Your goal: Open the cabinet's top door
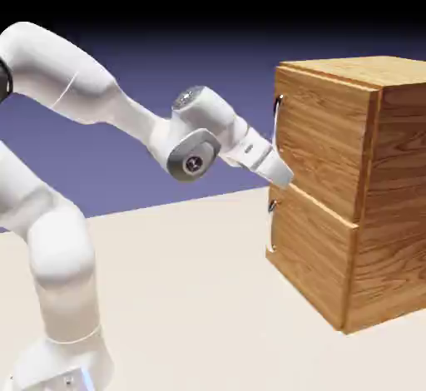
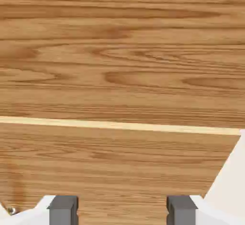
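Cabinet (image 1: pixel 349 190) at 3 o'clock, top door (image 1: pixel 320 144) judged shut | gripper (image 1: pixel 281 173) parted, empty, pressed near door's lower edge | curved silver handle (image 1: pixel 278 108) at 12 o'clock, ungrasped | opening not begun

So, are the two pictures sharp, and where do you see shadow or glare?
Exterior view: sharp, evenly lit; the cabinet has a darker side face and the backdrop fades to black at the top; no glare. Hand view: sharp, filled by wood grain of the top door, with a pale line across; the open gripper shows no blur.
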Action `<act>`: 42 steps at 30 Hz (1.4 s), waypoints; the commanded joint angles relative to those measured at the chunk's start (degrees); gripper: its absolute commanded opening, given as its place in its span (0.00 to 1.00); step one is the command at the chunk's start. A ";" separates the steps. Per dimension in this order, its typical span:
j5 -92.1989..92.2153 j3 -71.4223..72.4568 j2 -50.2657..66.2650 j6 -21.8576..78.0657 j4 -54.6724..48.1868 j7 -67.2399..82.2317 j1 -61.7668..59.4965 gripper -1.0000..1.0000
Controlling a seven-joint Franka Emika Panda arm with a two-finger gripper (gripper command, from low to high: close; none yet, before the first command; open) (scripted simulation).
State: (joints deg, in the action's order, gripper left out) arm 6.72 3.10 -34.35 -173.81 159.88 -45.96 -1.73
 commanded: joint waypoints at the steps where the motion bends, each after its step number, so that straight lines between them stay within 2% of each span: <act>1: 2.50 1.15 -0.63 0.07 -0.42 -1.30 -0.90 0.50; 42: 104.68 48.23 -26.26 3.04 -17.50 -54.50 -37.68 0.50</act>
State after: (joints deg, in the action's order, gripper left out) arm 111.40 51.33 -60.60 -170.77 142.38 -100.45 -39.41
